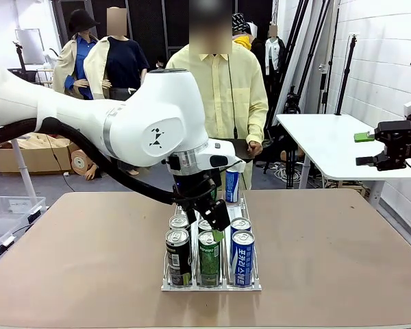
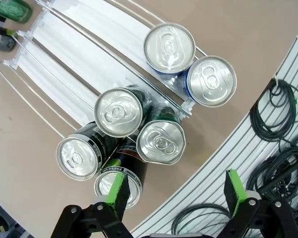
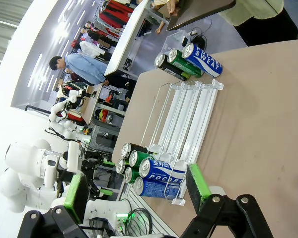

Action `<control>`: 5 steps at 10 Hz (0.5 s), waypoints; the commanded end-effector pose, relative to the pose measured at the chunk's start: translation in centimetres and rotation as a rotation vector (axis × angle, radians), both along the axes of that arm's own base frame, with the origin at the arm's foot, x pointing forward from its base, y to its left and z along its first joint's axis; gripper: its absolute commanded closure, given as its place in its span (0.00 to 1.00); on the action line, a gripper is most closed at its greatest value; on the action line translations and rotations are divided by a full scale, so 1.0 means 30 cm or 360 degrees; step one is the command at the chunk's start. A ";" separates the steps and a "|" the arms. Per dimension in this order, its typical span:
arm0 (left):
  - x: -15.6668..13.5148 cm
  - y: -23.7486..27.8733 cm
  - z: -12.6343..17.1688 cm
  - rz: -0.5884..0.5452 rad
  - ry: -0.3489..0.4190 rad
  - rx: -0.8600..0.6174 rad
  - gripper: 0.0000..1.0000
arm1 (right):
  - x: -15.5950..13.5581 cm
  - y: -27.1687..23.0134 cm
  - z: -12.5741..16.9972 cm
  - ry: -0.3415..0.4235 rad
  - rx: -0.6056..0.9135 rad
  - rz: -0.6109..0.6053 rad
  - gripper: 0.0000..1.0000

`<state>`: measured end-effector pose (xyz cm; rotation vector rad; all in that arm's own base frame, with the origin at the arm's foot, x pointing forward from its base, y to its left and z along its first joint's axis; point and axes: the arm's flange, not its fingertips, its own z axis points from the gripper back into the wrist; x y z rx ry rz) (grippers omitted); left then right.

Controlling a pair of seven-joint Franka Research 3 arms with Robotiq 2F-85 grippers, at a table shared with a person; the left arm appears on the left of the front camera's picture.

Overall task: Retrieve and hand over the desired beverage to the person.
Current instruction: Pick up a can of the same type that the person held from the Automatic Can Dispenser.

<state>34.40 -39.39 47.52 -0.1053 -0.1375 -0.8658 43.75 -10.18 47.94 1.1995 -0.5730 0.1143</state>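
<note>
A clear wire rack (image 1: pixel 255 282) on the table holds paired black (image 1: pixel 178 250), green (image 1: pixel 209 255) and blue (image 1: pixel 242 255) cans at its near end. Another blue can (image 1: pixel 231 186) stands at the rack's far end. My left gripper (image 1: pixel 216 214) hangs open just above the near cans, holding nothing. In the left wrist view the can tops (image 2: pixel 160 141) lie ahead of the open gripper (image 2: pixel 176 191). The person (image 1: pixel 222 89), in a pale-yellow shirt, stands at the far side holding a dark tablet (image 1: pixel 241 147). My right gripper (image 1: pixel 380 147) is raised off to the right and is open (image 3: pixel 139 191).
The right wrist view shows the rack (image 3: pixel 188 114), with three cans (image 3: pixel 188 57) at its far end. A white side table (image 1: pixel 329 147) stands at the back right. A clear bin (image 1: pixel 7 212) sits on the floor at the left.
</note>
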 end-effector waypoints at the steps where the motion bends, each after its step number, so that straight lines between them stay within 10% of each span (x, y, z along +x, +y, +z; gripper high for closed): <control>1: 0.021 -0.051 0.014 0.0018 0.0062 0.0093 0.00 | 0.001 0.000 0.006 0.0002 0.0014 0.0011 0.00; 5: 0.019 -0.110 0.000 0.0124 0.0136 0.0161 0.00 | 0.001 0.000 0.006 0.0002 0.0014 0.0011 0.00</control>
